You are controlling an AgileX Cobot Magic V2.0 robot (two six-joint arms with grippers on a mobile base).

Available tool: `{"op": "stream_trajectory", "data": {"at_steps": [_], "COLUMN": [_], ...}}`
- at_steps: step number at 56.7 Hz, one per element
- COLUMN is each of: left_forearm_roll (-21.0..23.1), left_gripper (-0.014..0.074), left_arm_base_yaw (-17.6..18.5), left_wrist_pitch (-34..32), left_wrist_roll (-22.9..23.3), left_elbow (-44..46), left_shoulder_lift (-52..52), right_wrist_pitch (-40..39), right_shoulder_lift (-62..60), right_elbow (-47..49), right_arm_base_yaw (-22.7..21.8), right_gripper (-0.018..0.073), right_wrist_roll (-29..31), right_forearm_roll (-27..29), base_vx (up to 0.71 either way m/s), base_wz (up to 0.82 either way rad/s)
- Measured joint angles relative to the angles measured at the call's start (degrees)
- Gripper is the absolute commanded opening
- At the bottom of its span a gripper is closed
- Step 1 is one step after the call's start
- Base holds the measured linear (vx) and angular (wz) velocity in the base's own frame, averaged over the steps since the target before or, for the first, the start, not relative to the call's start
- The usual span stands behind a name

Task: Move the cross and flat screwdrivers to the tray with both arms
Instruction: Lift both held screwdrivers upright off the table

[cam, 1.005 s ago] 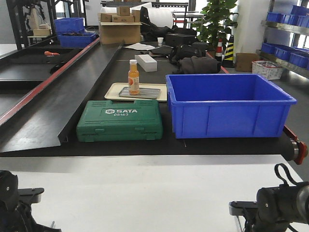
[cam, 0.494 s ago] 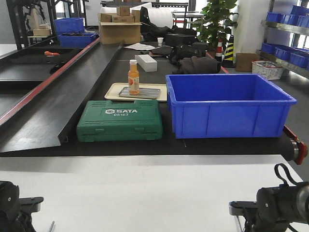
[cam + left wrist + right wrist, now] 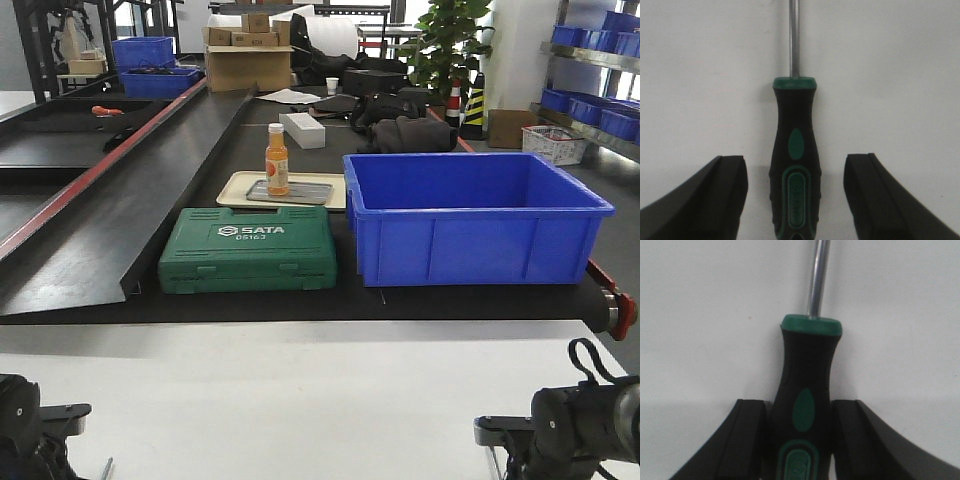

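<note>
Matte black left arm (image 3: 22, 428) and right arm (image 3: 585, 425) in the lower corners, with rounded joint housings. Looped black cable (image 3: 575, 355) lower right. Blunt wedge-shaped black fingers (image 3: 715, 200).

green toolcase (image 3: 248, 262) beside blue bin (image 3: 470, 235), bottle (image 3: 277, 160), grey tray (image 3: 303, 192) behind

green toolcase (image 3: 248, 262) | blue bin (image 3: 470, 215) | orange bottle (image 3: 277, 160) | cream tray (image 3: 230, 190) | cardboard box (image 3: 248, 66) | plant (image 3: 450, 40)

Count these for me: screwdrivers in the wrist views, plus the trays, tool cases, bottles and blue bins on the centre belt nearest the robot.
Screwdrivers: 2
Trays: 2, cream tray and grey metal tray
Green SATA tool case: 1
Orange drink bottle: 1
Blue bin: 1
Total: 7
</note>
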State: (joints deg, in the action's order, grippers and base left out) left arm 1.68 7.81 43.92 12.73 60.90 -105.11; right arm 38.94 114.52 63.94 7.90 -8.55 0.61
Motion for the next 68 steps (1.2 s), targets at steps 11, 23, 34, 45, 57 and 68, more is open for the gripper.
{"op": "stream_trajectory", "data": {"at_steps": [11, 23, 34, 45, 57, 68], "left_forearm_roll": [0.15, 0.22, 0.69, 0.63, 0.33, 0.14], "left_gripper": [0.0534, 0.0534, 0.0534, 0.0530, 0.0393, 0.0035], "left_arm_base_yaw": [0.00, 0.00, 0.00, 0.00, 0.00, 0.00], "left_wrist_pitch": [-0.34, -0.34, -0.34, -0.17, -0.25, 0.61], "left_wrist_roll": [0.00, 0.93, 1.17, 1.21, 1.34, 1.27], "left_elbow": [0.00, 0.00, 0.00, 0.00, 0.17, 0.51], "left_shoulder_lift": [0.00, -0.58, -4.34, -7.00, -7.44, -7.77], "right_wrist_pitch": [0.00, 0.00, 0.00, 0.05, -0.01, -0.06], "right_shoulder_lift": [0.00, 0.00, 0.00, 0.00, 0.00, 0.00], "right_elbow": [0.00, 0.00, 0.00, 0.00, 0.00, 0.00], "right_arm_base_yaw": [0.00, 0.00, 0.00, 0.00, 0.00, 0.00], "right_gripper": [-0.0008, -0.0008, -0.0008, -0.0008, -0.0008, -0.0008], "right_wrist_roll": [0.00, 0.00, 0.00, 0.00, 0.00, 0.00], "right_forearm_roll": [0.00, 0.00, 0.04, 0.04, 0.04, 0.04], "base_vx": [0.00, 0.00, 0.00, 0.00, 0.00, 0.00], "base_wz": [0.00, 0.00, 0.00, 0.00, 0.00, 0.00]}}
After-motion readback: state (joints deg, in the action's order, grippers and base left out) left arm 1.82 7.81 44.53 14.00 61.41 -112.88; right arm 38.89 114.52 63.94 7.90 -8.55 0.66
